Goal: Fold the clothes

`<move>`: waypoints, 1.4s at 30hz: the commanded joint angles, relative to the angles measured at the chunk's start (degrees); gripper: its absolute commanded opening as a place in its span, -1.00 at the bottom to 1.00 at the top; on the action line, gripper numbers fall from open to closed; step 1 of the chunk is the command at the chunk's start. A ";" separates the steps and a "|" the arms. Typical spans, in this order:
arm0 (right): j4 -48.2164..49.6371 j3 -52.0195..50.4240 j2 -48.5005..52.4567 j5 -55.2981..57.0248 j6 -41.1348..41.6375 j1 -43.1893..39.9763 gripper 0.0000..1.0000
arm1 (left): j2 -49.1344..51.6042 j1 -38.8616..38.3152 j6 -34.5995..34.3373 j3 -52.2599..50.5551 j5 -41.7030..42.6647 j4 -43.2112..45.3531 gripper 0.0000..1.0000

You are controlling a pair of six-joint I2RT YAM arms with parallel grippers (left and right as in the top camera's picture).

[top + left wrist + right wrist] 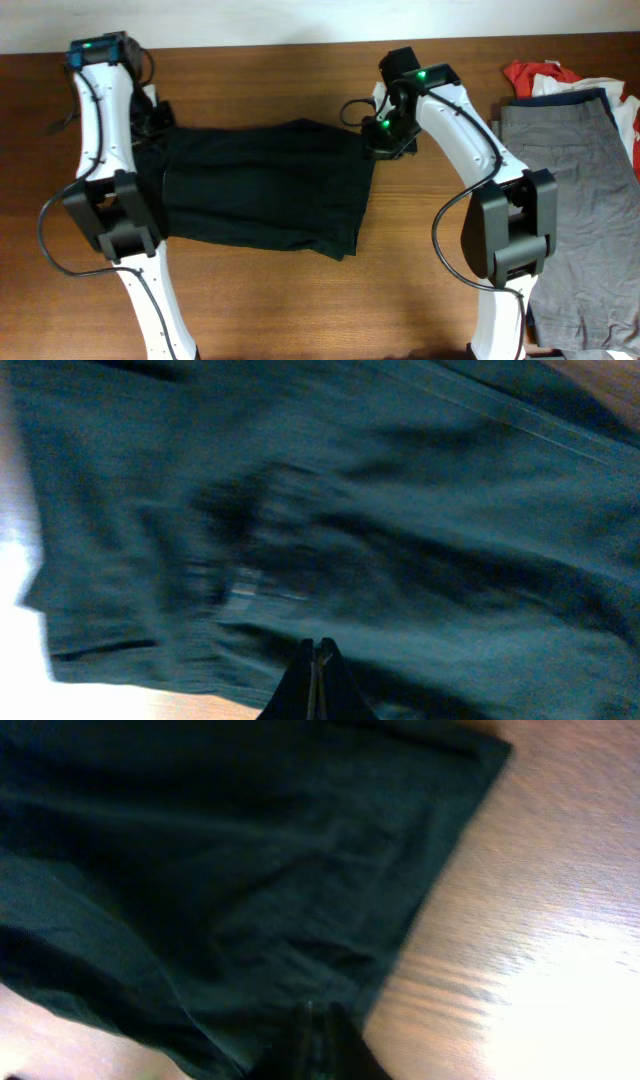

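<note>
A black garment (pixel 260 185) lies spread on the wooden table, roughly rectangular, with its lower right corner hanging toward the front. My left gripper (pixel 157 125) is at its far left edge, where the cloth bunches up. In the left wrist view the jaws (pixel 318 647) are shut above the dark cloth (pixel 400 510). My right gripper (pixel 386 140) is at the garment's far right corner. In the right wrist view its jaws (pixel 320 1017) are together at the edge of the cloth (pixel 200 850). Both wrist views are blurred.
Grey shorts (pixel 570 180) lie flat along the right side of the table. A red and white garment (pixel 540 78) is bunched behind them at the far right. Bare wood (pixel 330 300) shows in front of the black garment.
</note>
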 commanded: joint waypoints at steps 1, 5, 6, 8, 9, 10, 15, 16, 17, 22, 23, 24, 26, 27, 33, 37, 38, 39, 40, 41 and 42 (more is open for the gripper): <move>3.15 -0.85 3.26 -1.11 2.84 1.29 -0.92 | -0.98 -5.77 1.77 -2.99 5.22 2.10 -0.99; 6.40 -0.85 10.67 -1.09 3.69 3.23 -0.92 | -0.98 -7.02 1.79 -15.61 5.22 10.21 -0.99; 7.34 -0.85 12.39 -0.90 3.69 3.21 -0.93 | -0.98 -6.80 1.79 -18.71 5.22 11.78 -0.99; 8.92 -0.85 13.42 3.96 3.67 2.78 -0.92 | -0.98 -6.38 1.79 -25.44 4.98 14.03 -0.99; 9.27 -0.83 13.42 8.81 3.69 2.51 -0.92 | -0.98 -6.27 1.79 -27.36 3.39 14.43 -0.99; 9.27 -0.83 13.42 12.96 3.65 1.53 -0.92 | -0.98 -6.12 1.77 -28.72 -2.05 14.43 -0.99; 5.16 1.42 13.40 15.43 3.34 -11.76 -0.93 | -1.01 -5.27 1.55 -28.44 -10.25 12.98 -0.99; 3.72 3.28 13.40 15.45 1.75 -14.01 -0.92 | -1.11 -5.75 1.55 -27.28 -9.75 11.91 -0.99; 2.34 5.16 13.40 15.54 0.57 -15.37 -0.92 | -1.36 -6.38 1.55 -26.14 -9.46 11.15 -0.99; -15.54 28.33 13.29 9.60 0.20 -17.92 -0.92 | -2.29 -11.67 1.55 -7.82 -8.79 5.64 -0.97; -21.38 33.88 13.27 3.72 -0.28 -15.26 -0.92 | -2.29 -11.65 1.55 -3.39 -8.74 5.05 -0.61; -23.50 34.91 13.27 2.38 -1.01 -13.29 -0.92 | -2.27 -11.21 1.55 -0.74 -8.74 4.37 0.04; -28.22 33.40 13.29 1.86 -1.51 -5.31 -0.92 | -2.29 -9.60 1.55 3.52 -8.76 1.70 0.98; -28.68 31.82 13.29 1.88 -1.49 -0.31 -0.92 | -2.29 -8.46 1.55 4.74 -8.76 0.55 0.98; -14.34 11.65 13.29 -0.33 4.96 13.07 -0.92 | -2.27 -2.14 1.57 4.85 -8.79 0.35 0.99; -9.49 3.15 13.29 1.90 5.03 14.69 -0.92 | -2.27 -0.35 1.57 4.85 -8.79 0.22 0.98; -8.41 0.22 13.29 2.43 5.05 14.25 -0.92 | -2.27 -0.20 1.60 4.85 -8.81 0.28 0.98; -6.82 -2.78 13.31 3.39 5.42 13.84 -0.92 | -2.27 -0.20 1.60 4.85 -8.83 0.39 0.98; -5.68 -5.49 13.29 5.62 7.26 13.35 -0.92 | -2.27 -0.20 1.60 4.85 -8.83 0.39 0.98; -5.86 -7.61 13.29 9.11 8.00 12.24 -0.92 | -2.27 -0.13 1.60 4.85 -8.83 0.39 0.98; -7.30 -7.89 13.29 12.96 8.00 10.75 -0.92 | -2.27 0.04 1.60 4.85 -8.83 0.33 0.98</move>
